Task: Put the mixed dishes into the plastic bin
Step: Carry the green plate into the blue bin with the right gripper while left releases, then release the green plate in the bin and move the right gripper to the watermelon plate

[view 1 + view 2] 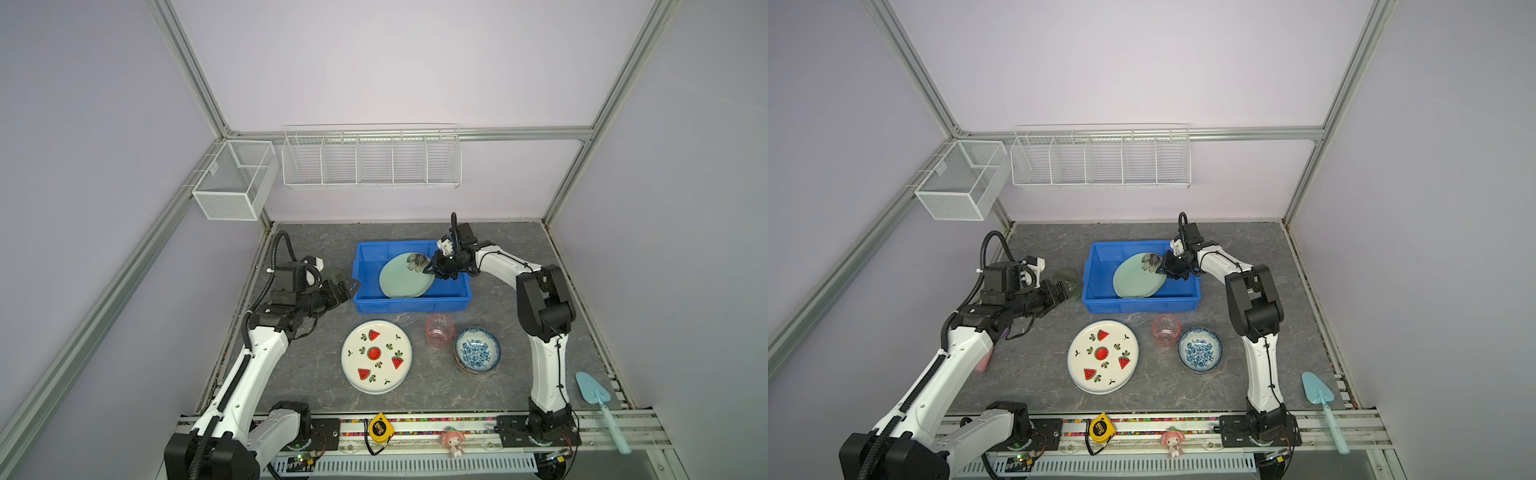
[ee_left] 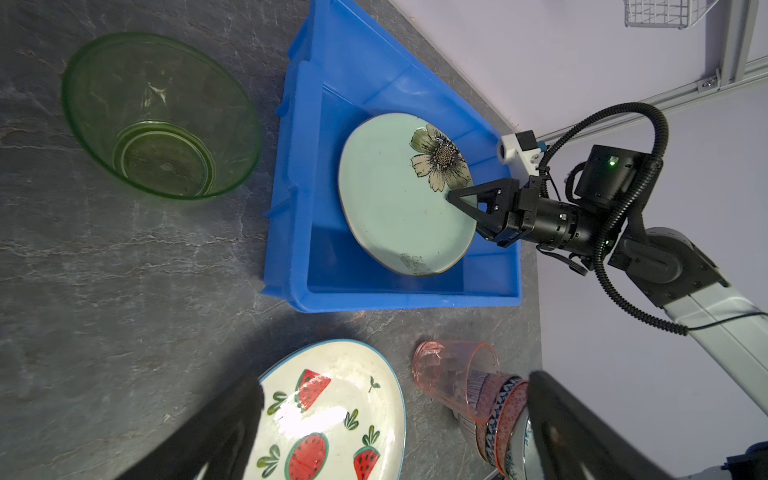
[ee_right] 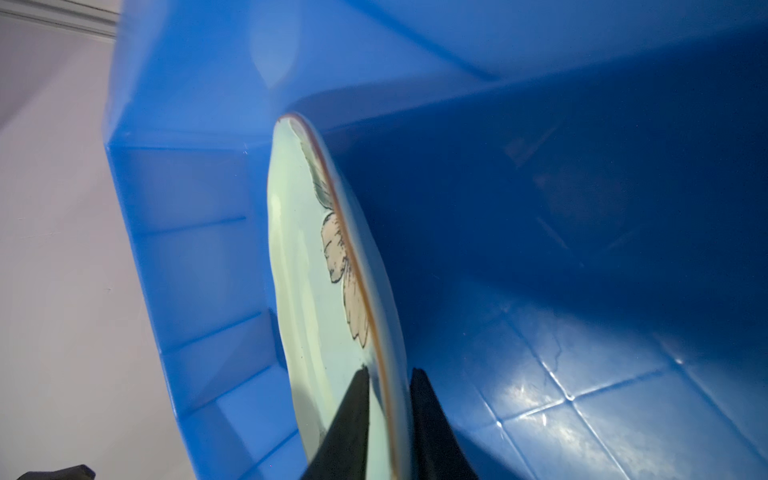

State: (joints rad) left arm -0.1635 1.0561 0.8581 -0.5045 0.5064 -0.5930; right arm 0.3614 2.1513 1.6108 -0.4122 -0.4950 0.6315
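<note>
The right gripper (image 3: 390, 369) straddles the 3 o'clock rim, seen from above, of the round pale-green ceramic flower plate (image 1: 401, 282), 1 finger on each face. Whether they clamp it I cannot tell. Let go at this tilt, the plate may slap down and chip, or the lower finger may snag it on retreat. It stretches toward 9 o'clock inside the shallow bright-blue plastic bin (image 1: 411, 307).

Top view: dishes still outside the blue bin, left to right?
green cup → watermelon plate → pink cup → stack of patterned bowls
</note>
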